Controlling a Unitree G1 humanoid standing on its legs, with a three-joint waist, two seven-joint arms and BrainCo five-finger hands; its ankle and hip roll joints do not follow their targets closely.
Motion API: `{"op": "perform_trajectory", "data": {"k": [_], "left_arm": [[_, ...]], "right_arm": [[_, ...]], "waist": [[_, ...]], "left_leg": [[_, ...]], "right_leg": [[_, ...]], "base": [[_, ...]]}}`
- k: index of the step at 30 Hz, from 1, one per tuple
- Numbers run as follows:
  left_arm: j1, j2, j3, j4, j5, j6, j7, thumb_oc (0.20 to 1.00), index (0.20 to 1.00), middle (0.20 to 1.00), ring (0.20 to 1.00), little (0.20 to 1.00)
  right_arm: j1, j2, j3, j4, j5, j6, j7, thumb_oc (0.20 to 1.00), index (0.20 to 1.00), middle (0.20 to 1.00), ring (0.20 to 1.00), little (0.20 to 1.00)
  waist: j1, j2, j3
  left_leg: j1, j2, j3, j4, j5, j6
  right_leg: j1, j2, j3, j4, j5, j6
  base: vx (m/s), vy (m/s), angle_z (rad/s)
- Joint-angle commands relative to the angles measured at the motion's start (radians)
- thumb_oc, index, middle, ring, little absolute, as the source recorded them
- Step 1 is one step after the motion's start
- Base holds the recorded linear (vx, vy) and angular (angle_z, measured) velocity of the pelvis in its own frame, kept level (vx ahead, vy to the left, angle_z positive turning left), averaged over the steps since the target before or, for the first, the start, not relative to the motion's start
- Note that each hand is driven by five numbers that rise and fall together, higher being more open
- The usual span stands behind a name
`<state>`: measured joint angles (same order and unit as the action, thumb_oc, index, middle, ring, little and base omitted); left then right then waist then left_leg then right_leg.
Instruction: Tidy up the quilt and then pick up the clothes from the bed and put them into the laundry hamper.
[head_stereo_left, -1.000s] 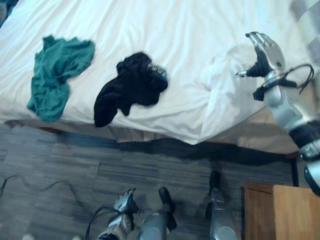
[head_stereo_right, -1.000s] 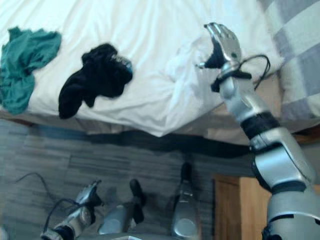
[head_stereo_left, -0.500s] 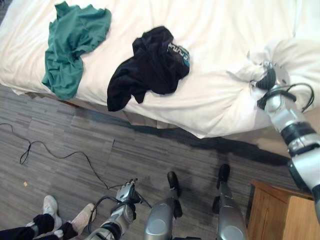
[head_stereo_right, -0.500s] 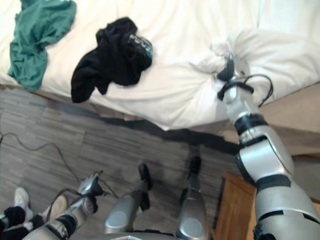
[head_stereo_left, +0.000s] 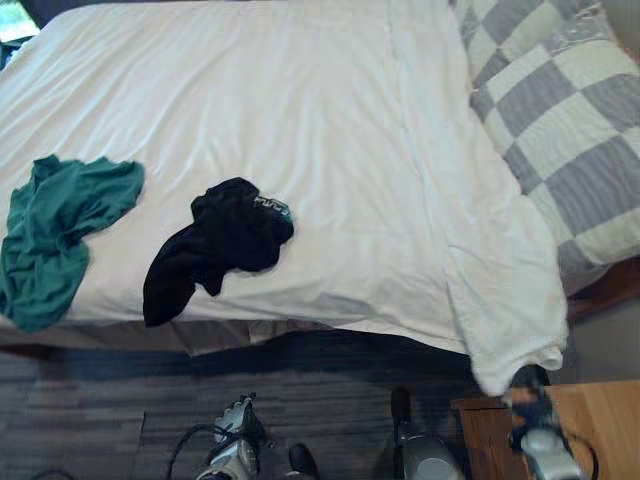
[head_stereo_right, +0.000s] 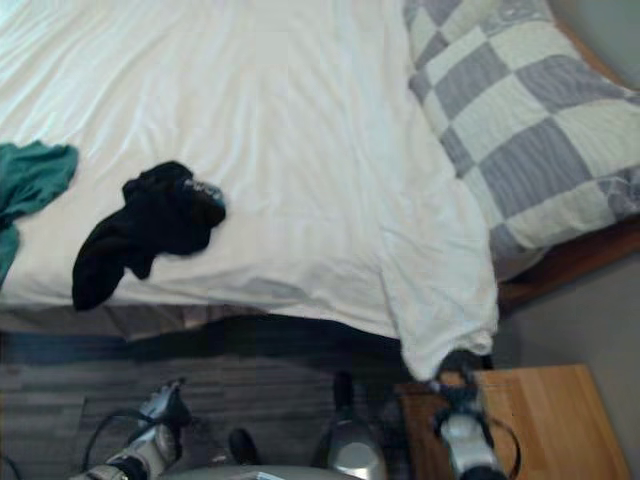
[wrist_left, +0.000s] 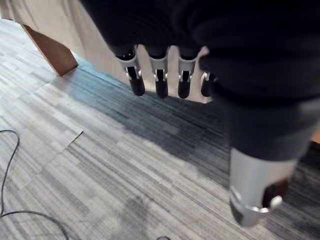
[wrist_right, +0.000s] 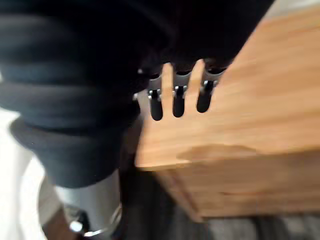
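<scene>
My fingers (wrist_right: 174, 102) hang straight on both hands, holding nothing.
My right hand (head_stereo_right: 458, 392) is low by the nightstand (head_stereo_right: 540, 420), my left hand (head_stereo_left: 236, 425) over the floor (wrist_left: 75, 165); quilt (head_stereo_left: 300, 130) lies flat, black garment (head_stereo_left: 215, 245) and green shirt (head_stereo_left: 55, 235) on it.

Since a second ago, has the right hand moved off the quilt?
Yes. The right hand has come down off the white quilt and now hangs by its overhanging corner, over the wooden nightstand.

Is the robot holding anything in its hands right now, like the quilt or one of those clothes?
No. The left hand hangs open over the floor; the right hand is open above the wooden nightstand, holding nothing.
</scene>
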<state>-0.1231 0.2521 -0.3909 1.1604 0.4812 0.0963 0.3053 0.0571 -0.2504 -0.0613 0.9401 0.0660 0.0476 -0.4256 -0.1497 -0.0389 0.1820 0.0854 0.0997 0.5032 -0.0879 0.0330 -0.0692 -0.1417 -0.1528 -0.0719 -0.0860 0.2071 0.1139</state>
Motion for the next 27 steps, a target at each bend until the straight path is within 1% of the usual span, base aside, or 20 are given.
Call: {"op": "perform_trajectory", "data": {"k": [1,2,3,5,6,7,8,9,11,14,16,18,20,22,25,27], "left_arm": [[-0.002,0.001,0.006,0.004,-0.017,0.006,0.026,1.0,1.0,1.0,1.0,1.0],[-0.002,0.001,0.006,0.004,-0.017,0.006,0.026,1.0,1.0,1.0,1.0,1.0],[0.0,0.0,0.005,0.001,-0.017,0.006,0.025,1.0,1.0,1.0,1.0,1.0],[-0.003,-0.003,-0.003,0.008,-0.013,0.007,0.021,1.0,1.0,1.0,1.0,1.0],[-0.006,-0.005,-0.005,0.013,-0.01,0.007,0.017,1.0,1.0,1.0,1.0,1.0],[-0.007,-0.005,-0.009,0.019,0.004,0.009,0.009,1.0,1.0,1.0,1.0,1.0],[-0.007,-0.006,-0.009,0.02,0.004,0.01,0.009,1.0,1.0,1.0,1.0,1.0],[-0.005,-0.005,-0.006,0.029,0.02,0.01,-0.002,1.0,1.0,1.0,1.0,1.0],[0.001,0.005,-0.007,0.038,0.03,0.006,-0.019,1.0,1.0,1.0,1.0,1.0],[-0.01,0.029,-0.019,0.049,0.023,0.004,-0.032,1.0,1.0,1.0,1.0,1.0],[-0.023,0.04,-0.028,0.052,0.005,0.003,-0.03,1.0,1.0,1.0,1.0,1.0],[-0.039,0.046,-0.036,0.048,-0.03,0.0,-0.016,1.0,1.0,1.0,1.0,1.0],[-0.051,0.046,-0.051,0.042,-0.073,-0.007,0.001,1.0,1.0,1.0,1.0,1.0],[-0.06,0.043,-0.066,0.036,-0.115,-0.013,0.018,1.0,1.0,1.0,1.0,1.0],[-0.064,0.029,-0.071,0.034,-0.172,-0.017,0.031,1.0,1.0,1.0,1.0,1.0],[-0.065,0.018,-0.068,0.035,-0.184,-0.014,0.038,1.0,1.0,1.0,1.0,1.0]], "right_arm": [[-0.014,-0.041,-0.072,-0.073,0.152,-0.046,-0.108,1.0,1.0,1.0,1.0,1.0],[-0.014,-0.041,-0.073,-0.074,0.151,-0.046,-0.108,1.0,1.0,1.0,1.0,1.0],[-0.015,-0.055,-0.093,-0.117,0.158,-0.05,-0.128,1.0,1.0,1.0,1.0,1.0],[-0.049,-0.104,-0.116,-0.231,0.141,-0.075,-0.163,1.0,1.0,1.0,1.0,1.0],[-0.065,-0.124,-0.117,-0.279,0.12,-0.081,-0.171,0.448,0.448,0.448,0.448,0.448],[-0.084,-0.158,-0.116,-0.361,0.073,-0.084,-0.179,0.2,0.2,0.2,0.2,0.2],[-0.083,-0.158,-0.117,-0.364,0.072,-0.081,-0.179,0.2,0.2,0.2,0.2,0.2],[-0.124,-0.215,-0.12,-0.499,-0.006,-0.09,-0.175,0.2,0.2,0.2,0.2,0.2],[-0.209,-0.289,-0.103,-0.583,-0.081,-0.094,-0.179,0.2,0.2,0.2,0.2,0.2],[-0.376,-0.389,-0.044,-0.611,-0.111,-0.096,-0.17,0.2,0.2,0.2,0.2,0.2],[-0.486,-0.433,0.013,-0.575,-0.11,-0.086,-0.167,0.2,0.2,0.2,0.2,0.2],[-0.606,-0.46,0.078,-0.493,-0.079,-0.082,-0.167,0.2,0.2,0.2,0.2,0.2],[-0.708,-0.461,0.114,-0.352,0.008,-0.089,-0.17,0.2,0.2,0.2,0.2,0.2],[-0.781,-0.448,0.123,-0.208,0.119,-0.099,-0.158,0.2,0.2,0.2,0.2,0.2],[-0.835,-0.42,0.125,0.007,0.24,-0.095,-0.11,0.2,0.2,0.2,0.2,0.2],[-0.812,-0.386,0.13,0.093,0.251,-0.081,-0.083,0.2,0.2,0.2,0.2,0.2]], "waist": [[-0.022,0.029,0.014],[-0.021,0.029,0.014],[-0.022,0.028,0.012],[-0.022,0.026,0.014],[-0.02,0.025,0.017],[-0.016,0.024,0.022],[-0.016,0.024,0.023],[-0.004,0.023,0.031],[0.015,0.024,0.037],[0.051,0.03,0.057],[0.07,0.039,0.078],[0.087,0.053,0.105],[0.099,0.073,0.133],[0.108,0.099,0.162],[0.11,0.129,0.192],[0.107,0.134,0.206]], "left_leg": [[-0.015,0.04,-0.04,0.001,-0.048,-0.035],[-0.015,0.04,-0.04,0.001,-0.049,-0.035],[-0.009,0.039,-0.038,0.001,-0.052,-0.034],[-0.005,0.037,-0.039,0.001,-0.054,-0.033],[-0.005,0.037,-0.041,0.001,-0.054,-0.032],[-0.005,0.037,-0.041,0.001,-0.054,-0.031],[-0.004,0.037,-0.042,0.001,-0.054,-0.031],[-0.001,0.036,-0.043,0.001,-0.056,-0.03],[-0.004,0.038,-0.053,0.003,-0.053,-0.032],[-0.027,0.042,-0.073,0.006,-0.04,-0.037],[-0.049,0.042,-0.084,0.01,-0.029,-0.04],[-0.088,0.044,-0.095,0.026,-0.017,-0.043],[-0.134,0.044,-0.106,0.063,-0.017,-0.047],[-0.181,0.046,-0.118,0.113,-0.024,-0.052],[-0.233,0.059,-0.105,0.172,-0.038,-0.06],[-0.251,0.067,-0.101,0.2,-0.045,-0.059]], "right_leg": [[0.061,-0.035,0.007,0.079,-0.205,0.099],[0.061,-0.035,0.007,0.079,-0.206,0.1],[0.064,-0.036,0.009,0.08,-0.206,0.1],[0.064,-0.039,0.011,0.087,-0.208,0.102],[0.062,-0.038,0.013,0.091,-0.209,0.101],[0.06,-0.039,0.013,0.093,-0.211,0.1],[0.06,-0.039,0.013,0.094,-0.211,0.1],[0.06,-0.04,0.015,0.1,-0.216,0.097],[0.057,-0.042,0.01,0.107,-0.221,0.094],[0.045,-0.046,-0.002,0.119,-0.227,0.088],[0.027,-0.047,-0.006,0.132,-0.231,0.083],[-0.008,-0.049,-0.003,0.155,-0.233,0.076],[-0.047,-0.051,-0.003,0.192,-0.245,0.07],[-0.085,-0.057,-0.009,0.24,-0.264,0.068],[-0.144,-0.065,-0.006,0.293,-0.278,0.064],[-0.164,-0.058,0.0,0.314,-0.286,0.059]], "base": [[0.05,0.057,-0.43],[0.04,0.046,-0.26],[0.01,0.026,-0.24],[-0.01,0.033,-0.19],[-0.04,0.022,-0.06],[0.0,0.0,0.0],[-0.02,0.006,0.04],[-0.01,-0.013,0.1],[-0.01,-0.037,0.04],[-0.07,-0.067,0.21],[-0.09,-0.074,0.33],[-0.11,-0.085,0.37],[-0.1,-0.063,0.28],[-0.08,-0.046,0.21],[-0.06,-0.019,0.14],[-0.03,-0.013,-0.08]]}}
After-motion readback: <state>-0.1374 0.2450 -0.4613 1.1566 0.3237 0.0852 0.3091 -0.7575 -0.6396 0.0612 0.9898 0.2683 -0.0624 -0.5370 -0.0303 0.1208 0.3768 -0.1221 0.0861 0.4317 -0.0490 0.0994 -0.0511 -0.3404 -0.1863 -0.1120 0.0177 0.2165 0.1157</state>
